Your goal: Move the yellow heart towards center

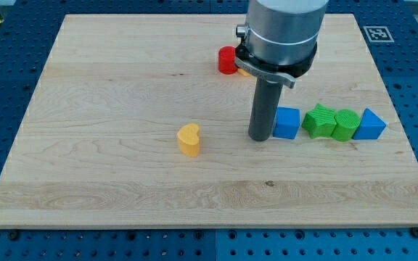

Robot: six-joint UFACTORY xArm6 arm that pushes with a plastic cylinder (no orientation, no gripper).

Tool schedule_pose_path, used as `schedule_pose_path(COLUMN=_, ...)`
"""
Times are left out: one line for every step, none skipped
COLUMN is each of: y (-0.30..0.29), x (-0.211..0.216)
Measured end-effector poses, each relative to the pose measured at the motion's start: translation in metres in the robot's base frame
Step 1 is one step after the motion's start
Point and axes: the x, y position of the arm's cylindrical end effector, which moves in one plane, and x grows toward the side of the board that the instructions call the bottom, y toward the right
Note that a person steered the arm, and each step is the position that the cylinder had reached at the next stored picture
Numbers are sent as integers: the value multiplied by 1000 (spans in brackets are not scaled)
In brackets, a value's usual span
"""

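Yellow heart (189, 140) sits nearest, left of my tip (260, 137), which touches the blue cube (287, 122); no fingers exist. Pushing off-centre could spin it aside.

Silver-grey cylindrical arm housing (282, 25); black collar; straight dark rod (263, 109).

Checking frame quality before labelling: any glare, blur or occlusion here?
Camera view: even light, soft shadows, no glare on the board; yellow heart sharp; my tip sits just left of the blue cube; the arm body hides part of the red block.
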Motion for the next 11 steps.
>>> schedule_pose_path(y=0, x=31)
schedule_pose_path(y=-5, x=60)
schedule_pose_path(y=-52, x=79)
schedule_pose_path(y=-55, x=64)
schedule_pose_path(y=-62, x=61)
schedule_pose_path(y=-78, x=47)
schedule_pose_path(y=-78, x=44)
schedule_pose_path(y=-78, x=23)
schedule_pose_path(y=-81, x=17)
schedule_pose_path(y=-87, x=58)
schedule_pose_path(y=-101, x=69)
